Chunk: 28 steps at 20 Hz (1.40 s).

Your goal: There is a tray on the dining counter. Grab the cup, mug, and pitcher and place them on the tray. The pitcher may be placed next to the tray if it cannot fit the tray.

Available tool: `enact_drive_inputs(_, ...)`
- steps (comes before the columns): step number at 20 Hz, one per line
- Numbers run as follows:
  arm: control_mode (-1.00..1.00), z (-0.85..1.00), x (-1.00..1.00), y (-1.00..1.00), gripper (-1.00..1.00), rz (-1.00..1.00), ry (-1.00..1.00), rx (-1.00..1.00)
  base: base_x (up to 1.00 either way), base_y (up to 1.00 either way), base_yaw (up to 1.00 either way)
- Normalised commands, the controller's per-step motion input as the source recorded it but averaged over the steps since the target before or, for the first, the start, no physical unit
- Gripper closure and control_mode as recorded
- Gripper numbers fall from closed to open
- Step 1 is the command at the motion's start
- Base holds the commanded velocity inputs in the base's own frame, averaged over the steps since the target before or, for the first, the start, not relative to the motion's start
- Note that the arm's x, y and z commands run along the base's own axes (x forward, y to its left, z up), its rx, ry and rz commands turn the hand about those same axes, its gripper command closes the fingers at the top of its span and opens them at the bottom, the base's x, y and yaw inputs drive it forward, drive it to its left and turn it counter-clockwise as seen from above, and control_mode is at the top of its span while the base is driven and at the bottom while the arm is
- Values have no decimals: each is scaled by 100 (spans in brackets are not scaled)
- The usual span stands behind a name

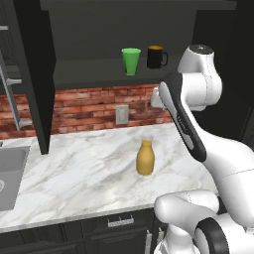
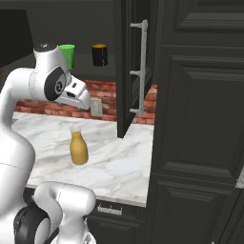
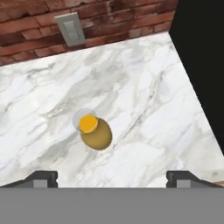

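Observation:
The yellow-orange pitcher (image 1: pixel 145 158) (image 2: pixel 78 148) stands upright on the marble counter with the brick backsplash. In the hand view the pitcher (image 3: pixel 95 131) is seen from above, just left of centre. My gripper (image 3: pixel 112 177) hangs well above it, open, with nothing between its fingers. On the dark shelf of the open upper cabinet, the green cup (image 1: pixel 131 61) (image 2: pixel 67 55) stands to the left of the black mug (image 1: pixel 156 57) (image 2: pixel 99 55). The tray and the dining counter are out of view.
A sink (image 1: pixel 10 173) is set into the counter at far left. Open cabinet doors (image 1: pixel 34 74) (image 2: pixel 138 71) flank the shelf. A tall dark cabinet (image 2: pixel 200 119) bounds the counter on the right. A wall outlet (image 1: pixel 122 114) (image 3: pixel 70 28) sits on the bricks.

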Motion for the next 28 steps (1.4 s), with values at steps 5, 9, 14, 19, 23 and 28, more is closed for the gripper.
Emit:
enact_drive_inputs(5, -100, 28, -4, 10, -100, -32, -6, 9, 0, 0, 0)
enact_drive_inputs(9, -100, 35, 0, 10, -100, -19, -18, 17, 0, 0, 0)
enact_drive_inputs(14, -100, 31, 16, 4, -100, -2, -15, 29, 0, 0, 0)
enact_drive_inputs(19, -100, 35, 17, 2, -100, 0, -10, 28, 0, 0, 0)
enact_drive_inputs(23, -100, 45, 6, 0, -100, -3, -2, 22, 0, 0, 0)
enact_drive_inputs(28, -100, 44, 0, 0, -100, -10, 0, 16, 0, 0, 0)
